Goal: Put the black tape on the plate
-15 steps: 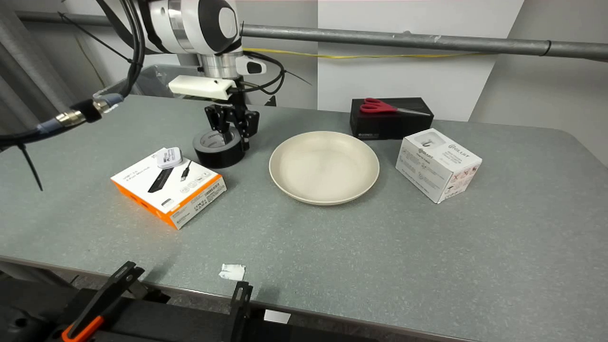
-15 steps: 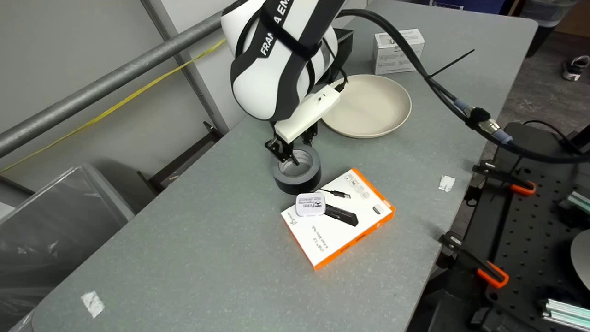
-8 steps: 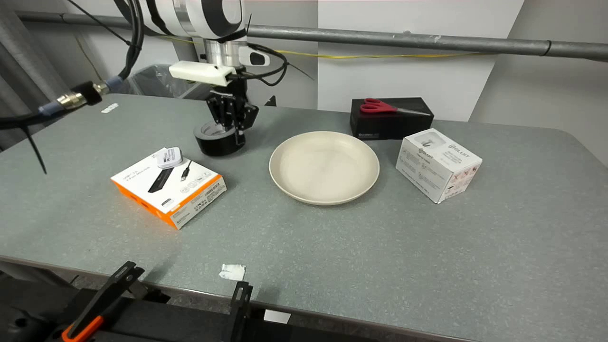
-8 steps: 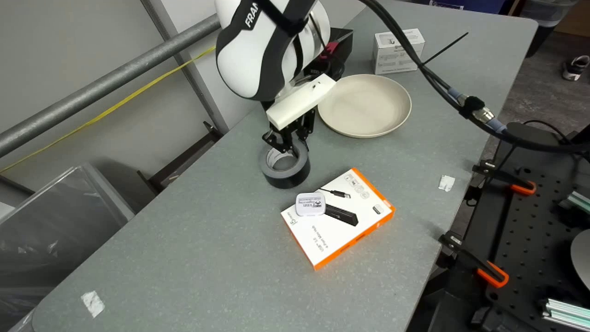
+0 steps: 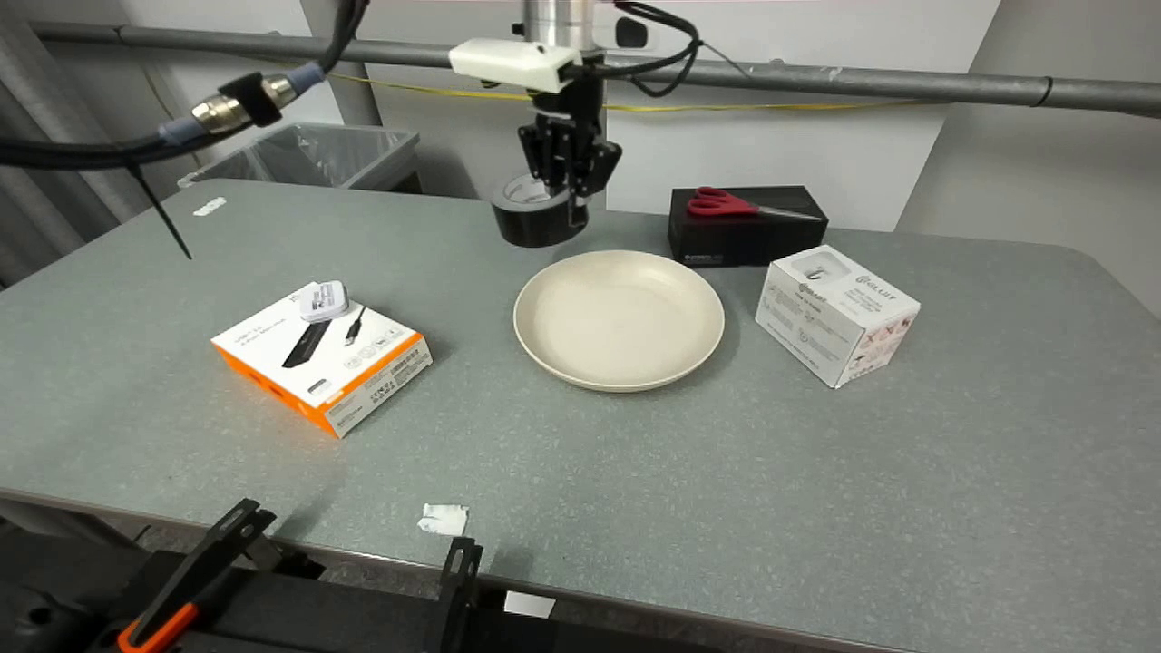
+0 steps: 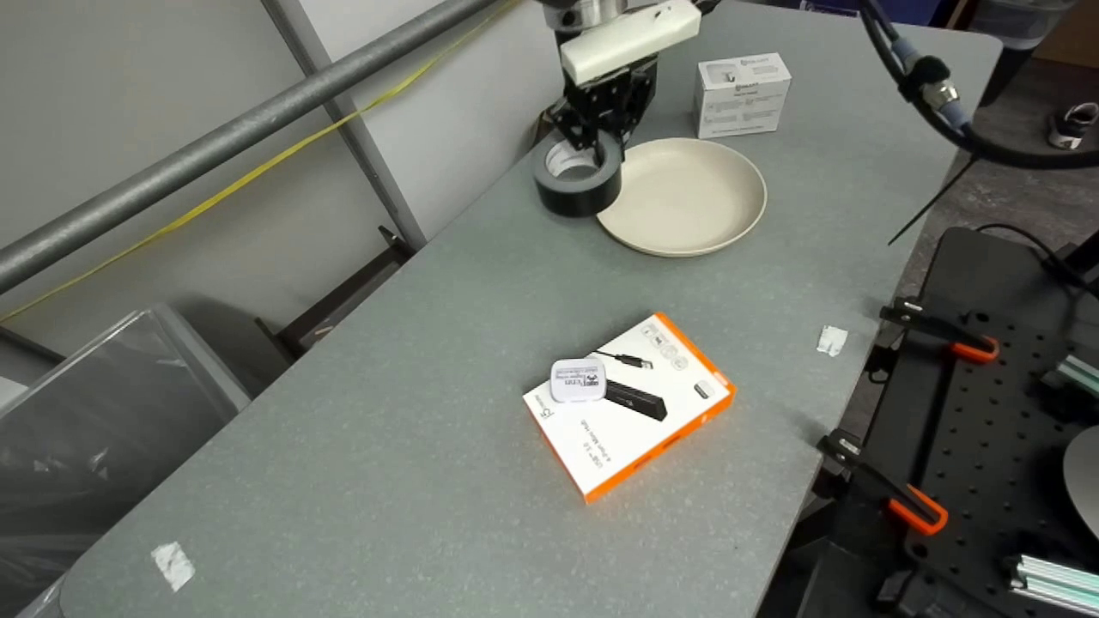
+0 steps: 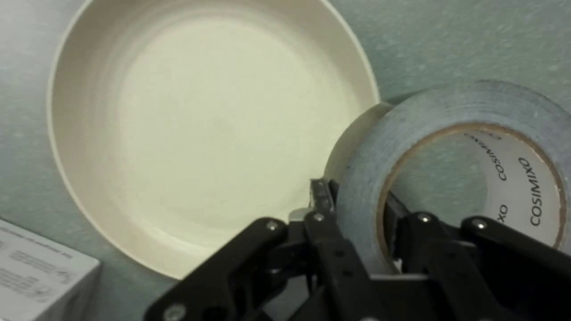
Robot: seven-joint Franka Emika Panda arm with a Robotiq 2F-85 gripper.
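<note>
The black tape (image 5: 535, 227) is a black roll with a glossy greyish top; it also shows in an exterior view (image 6: 578, 199) and in the wrist view (image 7: 363, 169). My gripper (image 5: 564, 201) is shut on the roll's wall, one finger inside the ring and one outside, as the wrist view shows (image 7: 359, 207). The roll hangs level in the air above the table. The round cream plate (image 5: 621, 322) lies on the table, bare. In the wrist view the tape overlaps the right edge of the plate (image 7: 214, 116). The inner fingertip is partly hidden by the roll.
A white-and-orange box (image 5: 317, 363) with a small white case (image 5: 324, 301) on it lies left of the plate. A white box (image 5: 834, 313) and a black box (image 5: 748, 240) with red scissors (image 5: 721, 202) stand beyond the plate. A pipe (image 5: 771, 80) runs behind the table.
My gripper has closed on the tape's wall, raised the roll off the table and carried it towards the plate. The plate and boxes have not moved.
</note>
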